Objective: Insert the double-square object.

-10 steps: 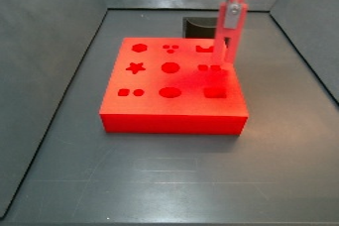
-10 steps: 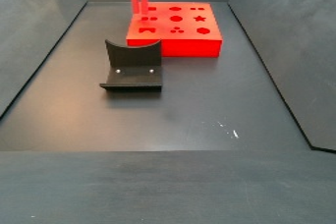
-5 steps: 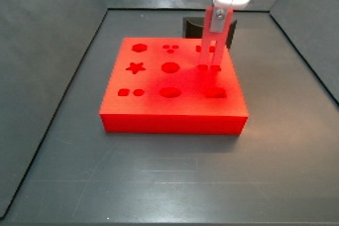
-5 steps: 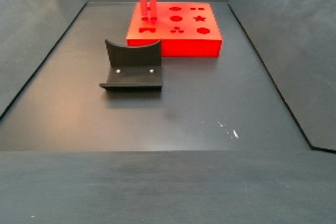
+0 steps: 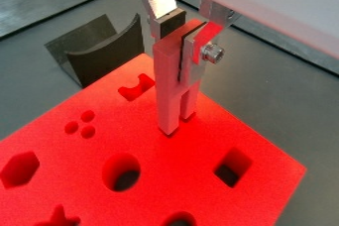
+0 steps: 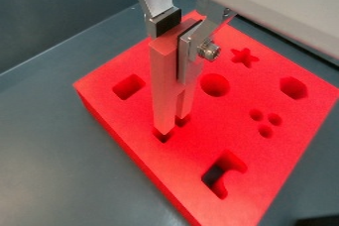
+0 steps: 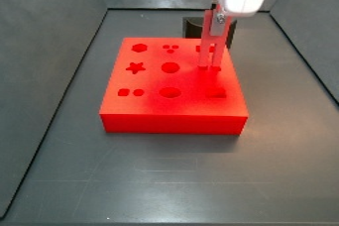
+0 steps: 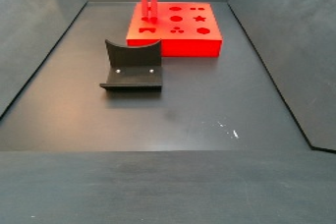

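Observation:
The double-square object (image 5: 172,96) is a tall slender red peg, held upright in my gripper (image 5: 179,47), whose silver fingers are shut on its upper part. It also shows in a wrist view (image 6: 165,91) and in both side views (image 7: 209,47) (image 8: 147,2). Its lower end stands at a pair of small square holes in the top of the big flat red block (image 7: 172,111), near the block's edge on the fixture side. How deep it sits I cannot tell. The gripper (image 7: 213,17) is right above the block.
The red block (image 8: 178,46) has several shaped holes: star, circles, hexagon, squares. The dark fixture (image 8: 132,68) stands on the floor beside the block, also in a wrist view (image 5: 93,52). Grey walls close the floor in.
My gripper with the peg has moved sideways from the block's edge to over the small holes and come down slightly. Block and fixture have not moved.

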### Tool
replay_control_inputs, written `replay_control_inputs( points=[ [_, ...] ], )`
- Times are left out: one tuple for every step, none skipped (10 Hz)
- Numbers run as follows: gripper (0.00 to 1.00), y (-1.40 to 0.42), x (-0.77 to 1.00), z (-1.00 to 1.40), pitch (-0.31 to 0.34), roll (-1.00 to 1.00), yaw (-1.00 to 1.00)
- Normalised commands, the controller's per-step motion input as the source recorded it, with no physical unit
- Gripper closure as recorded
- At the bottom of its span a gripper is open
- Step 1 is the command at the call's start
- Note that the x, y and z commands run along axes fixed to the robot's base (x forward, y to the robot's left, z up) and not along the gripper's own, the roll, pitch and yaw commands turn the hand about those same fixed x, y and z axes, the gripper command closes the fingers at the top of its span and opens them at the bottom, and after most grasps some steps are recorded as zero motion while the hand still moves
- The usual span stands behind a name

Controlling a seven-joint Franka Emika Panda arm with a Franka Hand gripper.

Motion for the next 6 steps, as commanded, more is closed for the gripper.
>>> replay_control_inputs(
  points=[
    [1.0,-0.04,0.13,-0.09,-0.016,0.12,0.15],
    [1.0,0.09,0.03,-0.27,-0.034,0.06,0.0],
    [1.0,0.12,0.0,-0.25,-0.029,0.0,-0.12],
    [1.0,0.05,0.02,-0.18,-0.05,-0.05,-0.27],
    [1.0,0.05,0.0,-0.11,-0.057,-0.09,-0.23],
    [1.0,0.01,0.02,-0.16,-0.1,-0.11,-0.21]
  ],
)
